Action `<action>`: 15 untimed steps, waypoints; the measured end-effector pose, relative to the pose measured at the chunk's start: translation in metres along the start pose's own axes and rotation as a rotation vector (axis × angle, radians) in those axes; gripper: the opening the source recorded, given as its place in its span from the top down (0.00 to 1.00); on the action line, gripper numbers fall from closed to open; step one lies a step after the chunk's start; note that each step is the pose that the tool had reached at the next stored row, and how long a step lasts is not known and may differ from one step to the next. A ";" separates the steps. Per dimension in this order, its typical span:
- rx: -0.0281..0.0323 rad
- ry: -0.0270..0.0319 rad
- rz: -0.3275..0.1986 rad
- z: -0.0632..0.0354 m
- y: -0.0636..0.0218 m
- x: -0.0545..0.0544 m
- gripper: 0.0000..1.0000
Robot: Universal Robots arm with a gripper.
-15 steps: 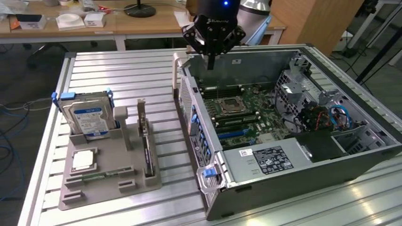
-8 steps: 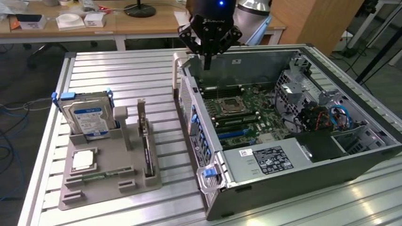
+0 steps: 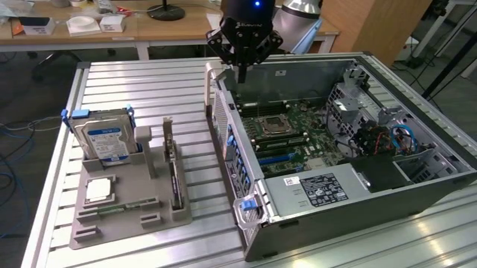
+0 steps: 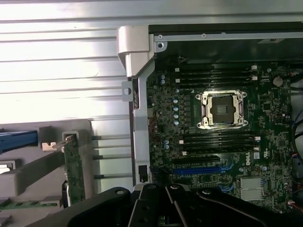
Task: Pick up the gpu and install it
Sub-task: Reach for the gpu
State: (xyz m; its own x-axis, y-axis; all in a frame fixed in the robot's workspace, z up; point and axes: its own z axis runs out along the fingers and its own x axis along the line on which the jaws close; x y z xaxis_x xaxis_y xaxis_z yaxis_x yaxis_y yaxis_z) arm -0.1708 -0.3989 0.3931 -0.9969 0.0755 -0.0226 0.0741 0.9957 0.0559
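The gpu is a thin dark card standing on edge in a slot of the grey holder tray, on the exterior view's left. In the wrist view the gpu shows a greenish face with a silver bracket at one end. My gripper hangs over the far corner of the open computer case, well away from the card. Its fingers are shut together with nothing between them. The gripper's black body sits over the motherboard near a blue slot.
The holder tray also carries an upright silver hard drive with a blue-white label, a flat processor and a small green memory stick. The case lies on its side on a ribbed metal table. Desks stand behind.
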 end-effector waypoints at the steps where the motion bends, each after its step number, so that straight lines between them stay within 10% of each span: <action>1: -0.0001 0.0000 0.000 0.0000 -0.0001 0.001 0.89; 15: -0.0027 0.0002 0.000 -0.0003 -0.0010 0.014 0.89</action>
State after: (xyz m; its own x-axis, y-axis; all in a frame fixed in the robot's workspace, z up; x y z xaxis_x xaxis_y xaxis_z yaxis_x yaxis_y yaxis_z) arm -0.1844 -0.3989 0.3931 -0.9969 0.0756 -0.0223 0.0742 0.9955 0.0585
